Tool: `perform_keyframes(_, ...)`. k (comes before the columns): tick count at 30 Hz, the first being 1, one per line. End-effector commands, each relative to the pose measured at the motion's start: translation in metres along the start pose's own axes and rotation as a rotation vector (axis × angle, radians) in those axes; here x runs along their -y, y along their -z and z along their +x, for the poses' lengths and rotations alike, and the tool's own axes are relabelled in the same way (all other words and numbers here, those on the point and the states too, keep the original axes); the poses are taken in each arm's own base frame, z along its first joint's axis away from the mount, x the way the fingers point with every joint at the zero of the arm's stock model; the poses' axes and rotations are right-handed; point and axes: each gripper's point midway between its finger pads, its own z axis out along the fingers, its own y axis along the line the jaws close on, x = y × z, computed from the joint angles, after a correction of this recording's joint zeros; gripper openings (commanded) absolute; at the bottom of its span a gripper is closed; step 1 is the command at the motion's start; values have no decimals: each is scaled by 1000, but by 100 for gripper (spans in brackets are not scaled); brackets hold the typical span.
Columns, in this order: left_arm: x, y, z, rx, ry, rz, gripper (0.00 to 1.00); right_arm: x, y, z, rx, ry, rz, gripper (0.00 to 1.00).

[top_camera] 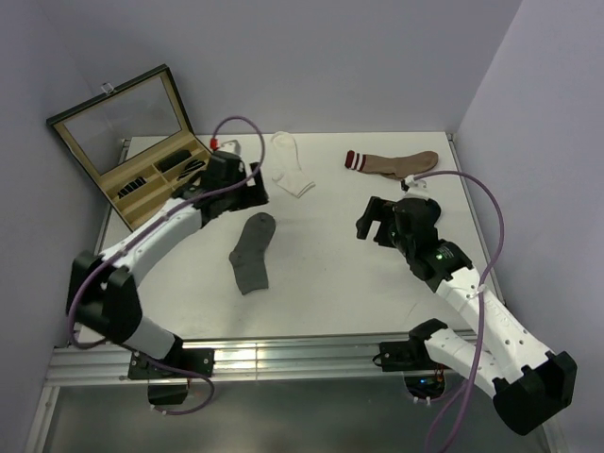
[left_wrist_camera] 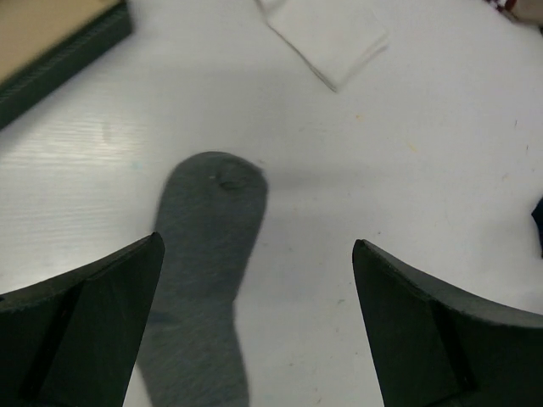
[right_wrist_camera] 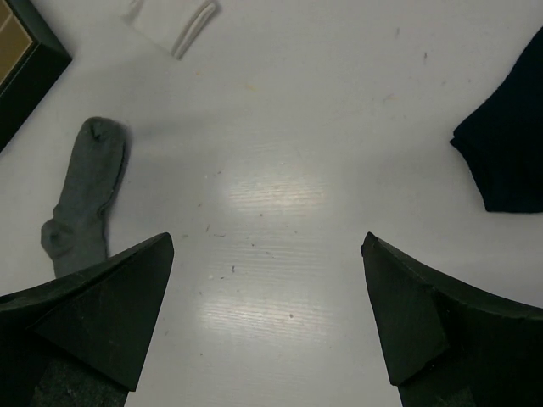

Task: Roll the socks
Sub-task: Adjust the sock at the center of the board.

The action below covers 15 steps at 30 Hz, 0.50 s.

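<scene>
A dark grey sock (top_camera: 253, 250) lies flat in the middle of the table. My left gripper (top_camera: 247, 189) hovers open just beyond its toe. In the left wrist view the grey sock (left_wrist_camera: 208, 254) runs down between the open fingers, nearer the left one, with nothing held in my left gripper (left_wrist_camera: 257, 242). A white sock (top_camera: 291, 165) lies flat further back, also visible as the white sock (left_wrist_camera: 327, 38). My right gripper (top_camera: 368, 222) stands open over bare table. My right gripper (right_wrist_camera: 267, 239) holds nothing, with a navy sock (right_wrist_camera: 509, 153) to its right and the grey sock (right_wrist_camera: 85, 199) to its left.
A brown sock (top_camera: 392, 162) with a red and white cuff lies at the back right. An open dark case (top_camera: 142, 142) with a glass lid and wooden compartments sits at the back left corner. Grey walls enclose the table on three sides.
</scene>
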Motion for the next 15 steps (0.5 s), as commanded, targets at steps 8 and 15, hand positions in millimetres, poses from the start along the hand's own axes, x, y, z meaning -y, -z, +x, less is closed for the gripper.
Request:
perform_keyframes(8,50,-100,40,-75,49,21,99,-22,3,-8,60,-25,-131,100)
perform_keyframes(15,51,-130,78,-153,36,20,100,-15,-2,-2,59,-22,-102,100)
